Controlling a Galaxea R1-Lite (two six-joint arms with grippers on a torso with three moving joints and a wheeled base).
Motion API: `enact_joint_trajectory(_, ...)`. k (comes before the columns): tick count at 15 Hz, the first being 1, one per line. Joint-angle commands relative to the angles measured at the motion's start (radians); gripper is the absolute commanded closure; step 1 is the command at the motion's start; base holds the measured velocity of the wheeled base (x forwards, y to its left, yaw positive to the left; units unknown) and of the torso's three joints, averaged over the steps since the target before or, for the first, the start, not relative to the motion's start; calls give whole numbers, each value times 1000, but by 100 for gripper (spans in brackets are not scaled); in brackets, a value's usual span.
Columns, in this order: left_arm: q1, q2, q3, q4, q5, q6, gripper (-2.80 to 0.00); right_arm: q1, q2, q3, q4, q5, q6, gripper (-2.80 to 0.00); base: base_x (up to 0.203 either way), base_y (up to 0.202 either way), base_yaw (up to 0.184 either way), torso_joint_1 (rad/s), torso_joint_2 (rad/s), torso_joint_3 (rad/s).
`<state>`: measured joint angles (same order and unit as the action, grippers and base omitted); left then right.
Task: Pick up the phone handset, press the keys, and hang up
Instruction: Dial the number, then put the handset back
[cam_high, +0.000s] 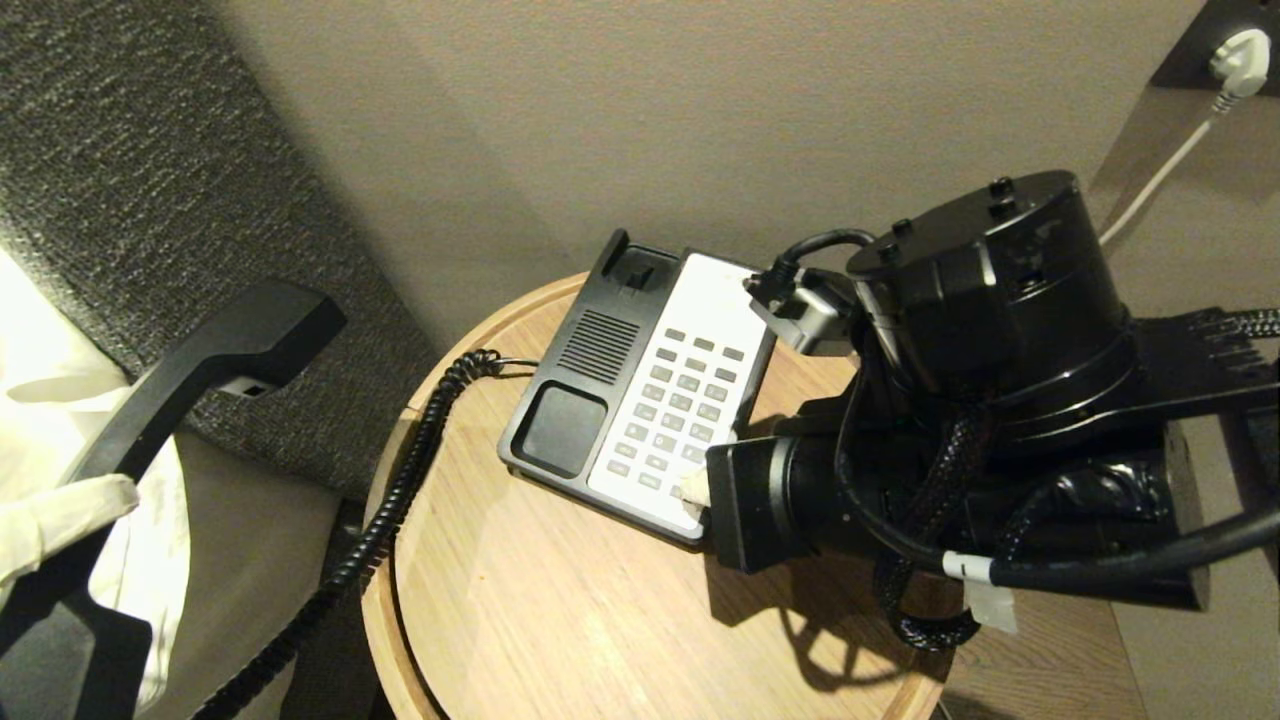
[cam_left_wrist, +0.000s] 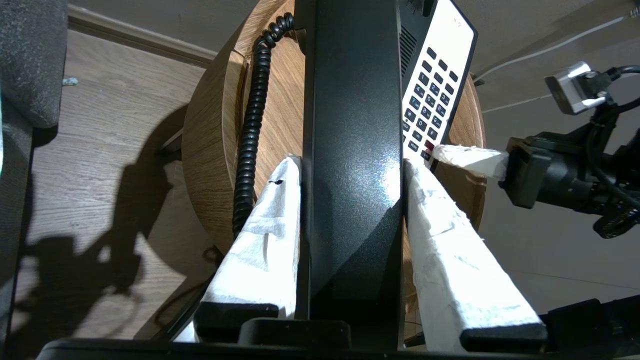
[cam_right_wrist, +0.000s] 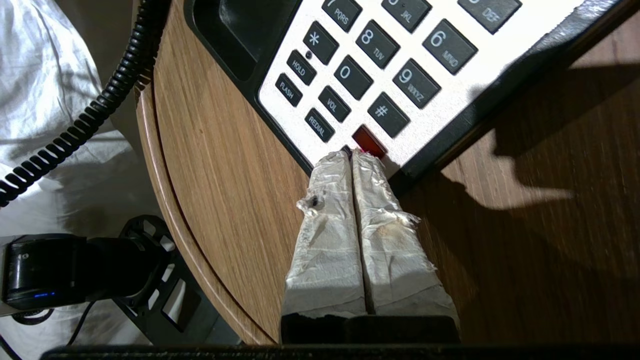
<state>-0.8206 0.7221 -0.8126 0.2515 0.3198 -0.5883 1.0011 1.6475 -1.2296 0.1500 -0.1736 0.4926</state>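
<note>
Now left gripper (cam_left_wrist: 350, 165), fingers clamped on handset (cam_high: 215, 365), holds it off the desk (cam_high: 560, 600) at frame left. Right gripper (cam_right_wrist: 352, 156), fingers pressed together, tips touch the phone beside the red key (cam_right_wrist: 369, 140), lower keys (cam_high: 675, 405).

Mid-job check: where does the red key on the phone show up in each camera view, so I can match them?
Head view: hidden behind the right gripper, at the keypad's near corner.
Left wrist view: red key, just beside the handset.
Right wrist view: red key at the closed fingertips.
Shared landmark: the coiled cord.
</note>
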Motion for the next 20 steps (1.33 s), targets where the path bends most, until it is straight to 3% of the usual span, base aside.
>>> enact_joint_trajectory(1, 0, 2, 0, 2, 1, -4, 0, 1, -16, 1, 0, 0, 3, 0, 0, 0, 0, 0, 0, 0)
enact_joint_trajectory(6, -4, 55, -12, 4, 6, 18, 0, -24, -54, 4, 8, -27, -2, 0, 0, 0, 0, 0, 0, 0)
enact_joint_trajectory(11, -48, 285, -134, -59, 15, 188, 0, -170, -140, 7, 35, -96, -10, 0, 0, 0, 0, 0, 0, 0)
enact_joint_trajectory(15, -55, 500, -263, -118, 47, 370, 0, -218, -237, 59, 37, -115, -8, 0, 0, 0, 0, 0, 0, 0)
enact_joint_trajectory(17, -52, 581, -257, -253, 51, 508, 0, -226, -275, 87, 37, -159, 0, 0, 0, 0, 0, 0, 0, 0)
enact_joint_trajectory(20, -42, 654, -237, -375, 48, 599, 0, -232, -311, 96, 38, -187, 4, 0, 0, 0, 0, 0, 0, 0)
